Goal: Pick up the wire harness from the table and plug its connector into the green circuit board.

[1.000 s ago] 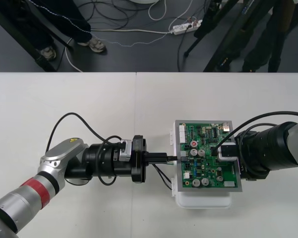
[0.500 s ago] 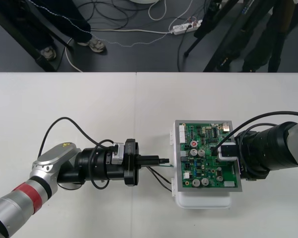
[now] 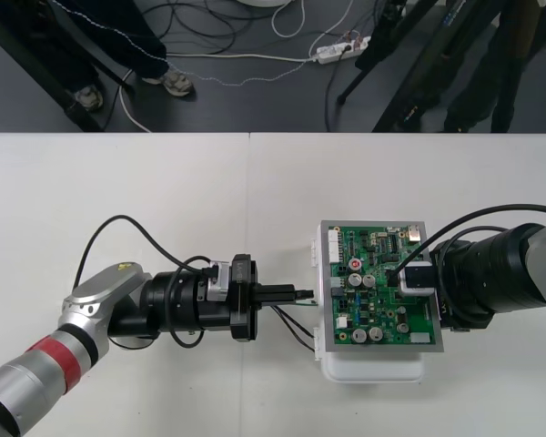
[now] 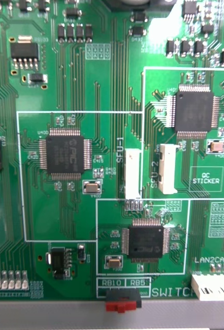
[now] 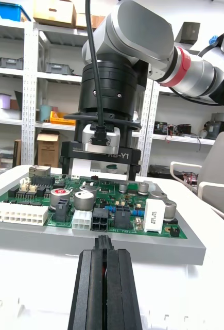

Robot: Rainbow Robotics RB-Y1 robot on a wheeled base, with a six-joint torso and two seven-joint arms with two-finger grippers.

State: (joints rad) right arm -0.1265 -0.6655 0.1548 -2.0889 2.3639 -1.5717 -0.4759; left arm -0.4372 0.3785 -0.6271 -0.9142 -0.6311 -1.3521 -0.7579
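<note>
Nearest, toward the near right of the tabletop (image 3: 164,209): white base (image 3: 369,369), its end jutting past the board (image 3: 378,305) toward the near edge. Green board flat on top, crowded with round capacitors and white connectors.

From the near left corner: left arm slanting in low, left hand (image 3: 302,293) level and aimed at the board's left side. Fingers (image 5: 91,289) pressed together, pinching the black plug (image 5: 102,241) of the harness (image 3: 297,330) at their tips, with a sliver of red showing in the seam between them. Plug just short of the grey rim under the board, apart from it, and lined up with a black socket (image 5: 98,223) in the board's edge row; not seated in the board. Black and green wires (image 3: 286,316) trailing from under the hand, sagging toward the near edge, then curving over to the base's left side.

Farther along, over the board's right half: right hand (image 3: 408,278), reaching in from the tabletop's right edge on its thick dark arm. Seen from the left wrist, pointing straight down, fingers (image 5: 64,161) spread wide, one on each side, nothing between them. Tips low at the board's surface; touching or not, cannot tell. From the right wrist, close above chips, white traces and a red switch (image 4: 123,304) at the board's edge.
</note>
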